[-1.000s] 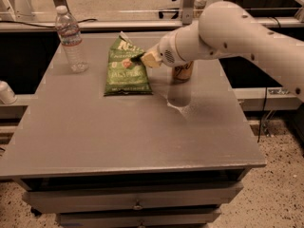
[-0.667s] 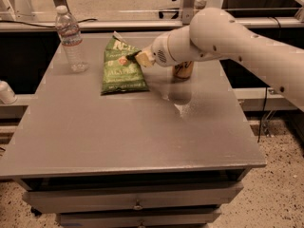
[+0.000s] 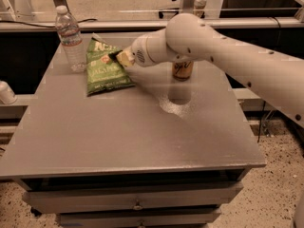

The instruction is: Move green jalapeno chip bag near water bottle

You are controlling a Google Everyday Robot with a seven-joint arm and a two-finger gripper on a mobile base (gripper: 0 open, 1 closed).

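The green jalapeno chip bag (image 3: 105, 68) lies flat on the grey table (image 3: 118, 132) at the back left, its left edge close beside the water bottle (image 3: 70, 38). The bottle stands upright, clear with a white cap and a red-banded label. My gripper (image 3: 121, 58) reaches in from the right on the white arm and is shut on the bag's upper right edge, low over the table.
A gold-brown soda can (image 3: 182, 70) stands at the back middle, partly hidden behind my arm (image 3: 223, 51). A rail runs behind the table. A white object (image 3: 5, 92) sits off the table's left side. Drawers are under the tabletop.
My gripper has moved left with the chip bag in it. The bag has slid toward the water bottle and now lies beside it. The bottle and can have not moved.
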